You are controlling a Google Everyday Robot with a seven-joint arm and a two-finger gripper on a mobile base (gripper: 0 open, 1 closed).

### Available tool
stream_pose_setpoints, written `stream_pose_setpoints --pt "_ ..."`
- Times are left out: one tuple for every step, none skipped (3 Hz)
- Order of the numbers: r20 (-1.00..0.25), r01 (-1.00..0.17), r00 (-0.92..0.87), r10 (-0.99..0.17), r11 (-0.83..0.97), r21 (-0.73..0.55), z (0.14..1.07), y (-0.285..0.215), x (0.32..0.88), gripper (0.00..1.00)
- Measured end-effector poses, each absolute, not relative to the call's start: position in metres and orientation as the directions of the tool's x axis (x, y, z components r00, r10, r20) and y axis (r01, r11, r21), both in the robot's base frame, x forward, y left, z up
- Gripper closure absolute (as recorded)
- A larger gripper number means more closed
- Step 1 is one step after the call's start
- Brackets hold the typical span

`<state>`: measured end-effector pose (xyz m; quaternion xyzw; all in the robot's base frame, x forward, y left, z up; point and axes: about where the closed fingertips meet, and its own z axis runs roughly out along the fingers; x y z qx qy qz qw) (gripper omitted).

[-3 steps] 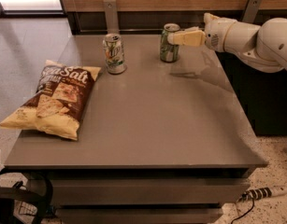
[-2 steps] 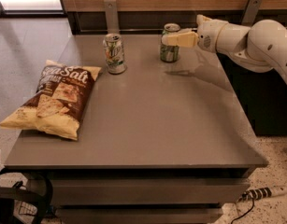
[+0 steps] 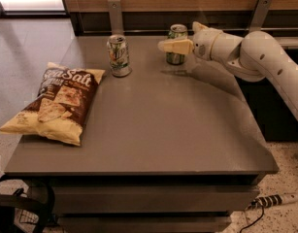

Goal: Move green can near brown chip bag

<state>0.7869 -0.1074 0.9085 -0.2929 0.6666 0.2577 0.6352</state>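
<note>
The green can (image 3: pixel 175 58) stands upright near the table's back edge, right of centre. My gripper (image 3: pixel 170 41) reaches in from the right at the can's height. It is open, with one pale yellow finger (image 3: pixel 176 46) lying across the can's front and the can between the jaws. The can rests on the table. The brown chip bag (image 3: pixel 54 103) lies flat at the table's left edge, well to the left of and nearer than the can.
A whiter can with a green and red logo (image 3: pixel 119 55) stands upright between the bag and the green can. All sit on a grey table (image 3: pixel 163 130). A wooden wall with metal brackets (image 3: pixel 115 16) runs behind it. A power strip (image 3: pixel 274 200) lies on the floor at the lower right.
My arm has moved left, and the gripper now reaches across the green can. The can, the other can and the bag have not moved.
</note>
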Motion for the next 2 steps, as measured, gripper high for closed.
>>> stream_pose_setpoints --pt "-0.998 -0.721 -0.02 -0.058 0.692 -0.026 0.9054 -0.1016 0.7878 0.31" --pt "-0.998 -0.724 -0.02 -0.058 0.689 -0.026 0.9054 -0.0985 0.7879 0.56"
